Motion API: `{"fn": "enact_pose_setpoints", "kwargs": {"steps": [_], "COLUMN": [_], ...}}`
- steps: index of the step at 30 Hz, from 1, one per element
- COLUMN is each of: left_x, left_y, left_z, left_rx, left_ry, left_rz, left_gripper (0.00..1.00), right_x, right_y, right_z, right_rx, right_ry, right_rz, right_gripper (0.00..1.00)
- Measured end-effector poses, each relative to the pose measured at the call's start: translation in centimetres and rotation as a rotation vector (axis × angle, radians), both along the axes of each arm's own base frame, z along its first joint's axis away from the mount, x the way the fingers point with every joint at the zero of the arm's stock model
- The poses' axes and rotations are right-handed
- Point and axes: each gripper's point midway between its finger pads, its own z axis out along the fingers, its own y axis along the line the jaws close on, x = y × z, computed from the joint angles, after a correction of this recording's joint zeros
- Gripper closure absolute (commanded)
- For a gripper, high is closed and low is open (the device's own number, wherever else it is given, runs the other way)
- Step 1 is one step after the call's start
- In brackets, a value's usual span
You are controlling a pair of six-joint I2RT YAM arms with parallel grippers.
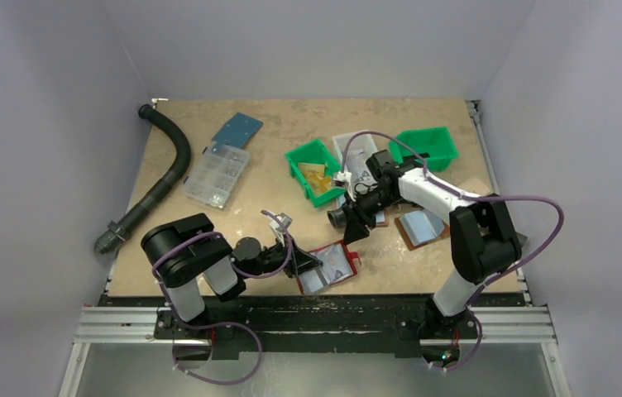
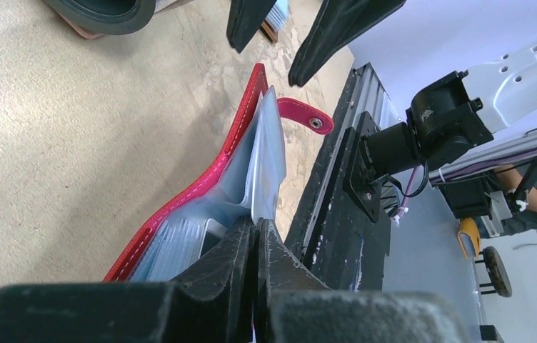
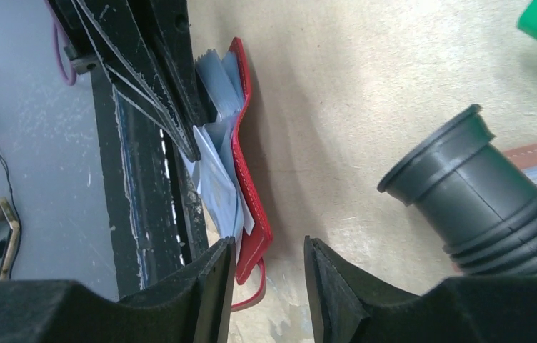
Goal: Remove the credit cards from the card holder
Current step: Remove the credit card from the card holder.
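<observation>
Top external view puts the card holder (image 1: 330, 266) lying open at the near edge of the surface (image 1: 275, 141), between the two arm bases, red cover downward. From the left wrist, one half of it is tilted up off the surface, its pale blue-grey leaves (image 2: 262, 164) fanned apart and the red snap tab (image 2: 303, 114) sticking out at the far end. The left claw (image 2: 256, 232) is pressed closed on the lower edge of one of those leaves. Whether that leaf is a card or only a pocket I cannot tell. The right claw (image 3: 266, 282) hangs just above the tab end, jaws partway apart with nothing between them. A grey ribbed tube (image 3: 465, 207) lies near its other side.

The holder looks light and floppy: soft cover, thin glossy plastic pockets that bend and slide over one another. It will likely lift or skate along with any card that is pulled, so the pinch on the leaf is what anchors it. The cards themselves should be thin, stiff and slick, hard to catch flat but easy to nip by an exposed short edge. The best hold is probably on whatever card corner stands proud of a pocket mouth, drawn straight out along the pocket, not sideways. A grab on the shiny leaf alone would probably slip or crumple it.
</observation>
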Motion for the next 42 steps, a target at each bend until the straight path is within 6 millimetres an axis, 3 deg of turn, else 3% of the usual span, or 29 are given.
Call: {"fn": "enact_pose_setpoints", "kwargs": {"steps": [6,12,15,34,42], "left_x": [-0.2,-0.3,-0.4,0.5,0.8], "left_y": [-0.1,-0.1,0.0,2.4,2.9], "left_z": [0.2,0.6,0.4,1.7,1.3], "left_rx": [-0.006,-0.015,-0.007,-0.022,0.026], "left_ry": [-0.003,-0.011,-0.013,-0.047,0.0], "left_rz": [-0.013,-0.018,-0.018,0.033,0.05], "left_gripper": [1.0,1.0,1.0,1.0,1.0], "right_x": [-1.5,-2.6,-2.8,-1.4,-0.5], "right_y": [1.2,1.7,1.7,1.9,1.5], "right_z": [-0.9,-1.9,-2.0,-1.7,-2.4], "right_rx": [-0.026,-0.045,-0.051,-0.036,-0.088], "right_ry": [0.022,0.063,0.084,0.058,0.042], "right_rz": [0.058,0.095,0.096,0.062,0.015], "right_gripper": [0.55,0.94,1.0,1.0,1.0]}}
